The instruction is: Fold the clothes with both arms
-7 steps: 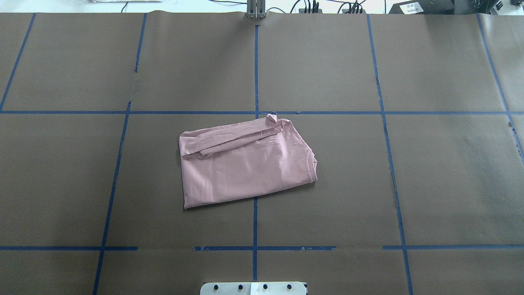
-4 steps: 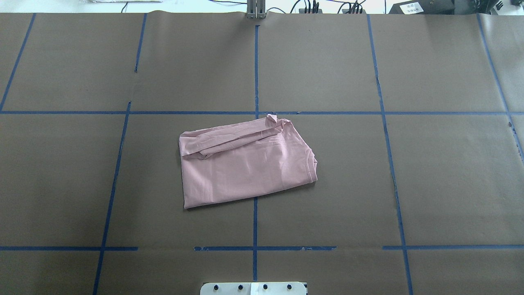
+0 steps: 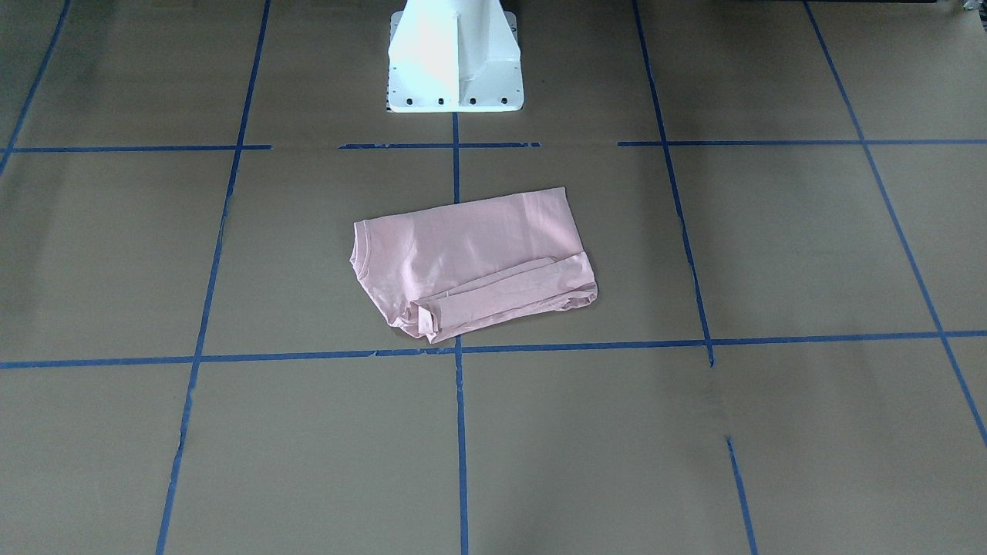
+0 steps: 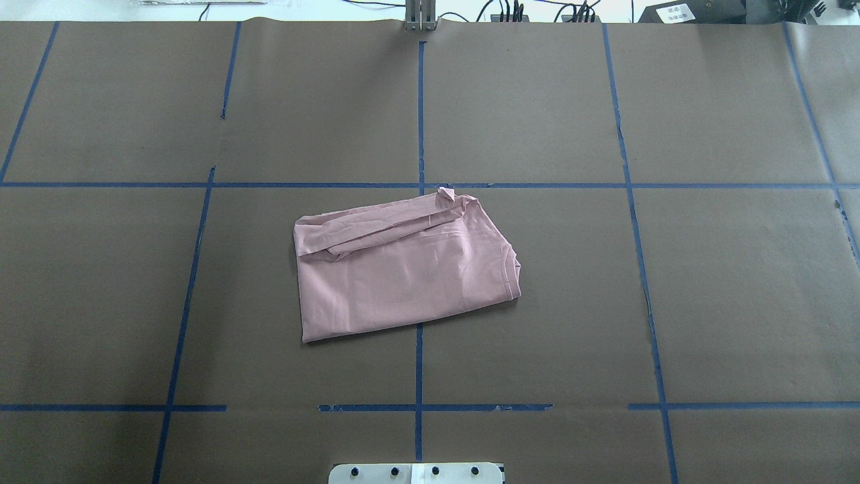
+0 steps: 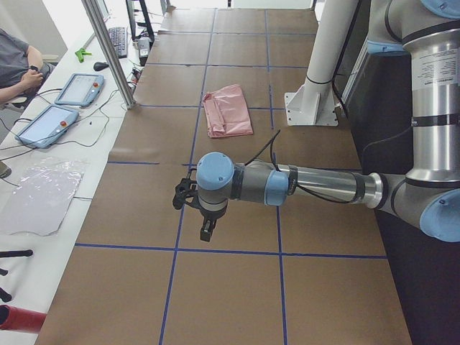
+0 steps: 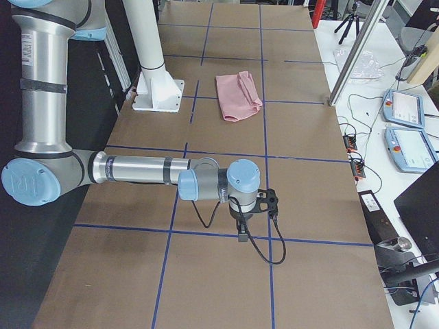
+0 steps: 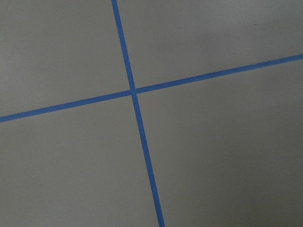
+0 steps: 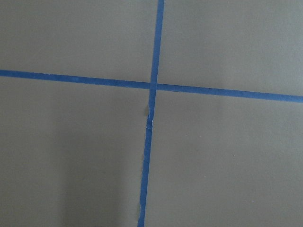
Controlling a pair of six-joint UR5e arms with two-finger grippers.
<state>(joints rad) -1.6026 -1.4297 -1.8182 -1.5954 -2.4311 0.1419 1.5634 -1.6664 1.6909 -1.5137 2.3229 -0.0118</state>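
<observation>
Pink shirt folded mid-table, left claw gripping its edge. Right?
No: the left claw is not on the shirt; it hangs over the table far from it, per the exterior left view. The shirt is folded mid-table.

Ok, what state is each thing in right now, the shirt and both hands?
T-shirt: folded, flat on the table, one long edge rumpled, nothing touching it.
Left hand: pointing down above the table, away from the T-shirt; open or shut, cannot tell.
Right hand: likewise pointing down, away from the T-shirt; cannot tell.
</observation>
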